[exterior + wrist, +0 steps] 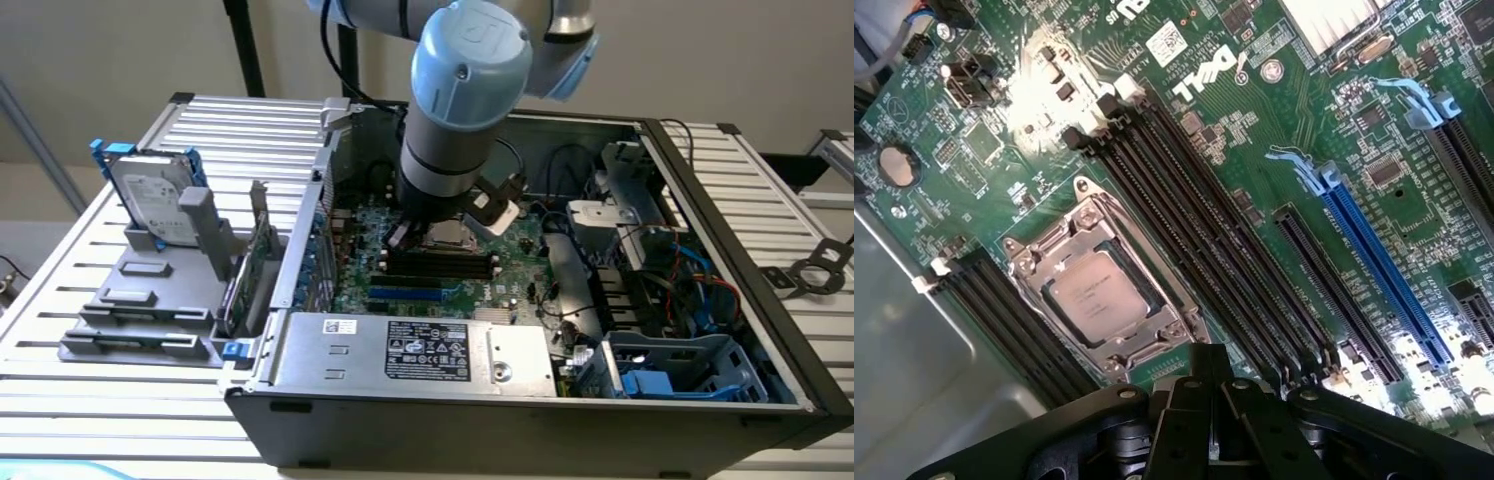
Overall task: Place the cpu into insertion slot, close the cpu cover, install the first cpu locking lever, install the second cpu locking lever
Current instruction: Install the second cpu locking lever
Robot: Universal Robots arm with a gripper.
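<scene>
In the exterior view, from its left: a grey drive caddy with an upright hard drive sits on the slatted table, beside the open computer case. The power supply lies along the case's near edge, and blue plastic drive bays lie toward the view's right. The robot arm reaches down into the case over the green motherboard, partly hiding the socket area. Wrist view: the cpu is seated in the insertion slot, silvery top facing up. The cpu cover lies flat around it, framing the chip. Black memory slots run on either side of the socket; a blue expansion slot lies farther off. The gripper hangs just beside the socket, fingers closed together and carrying nothing.
</scene>
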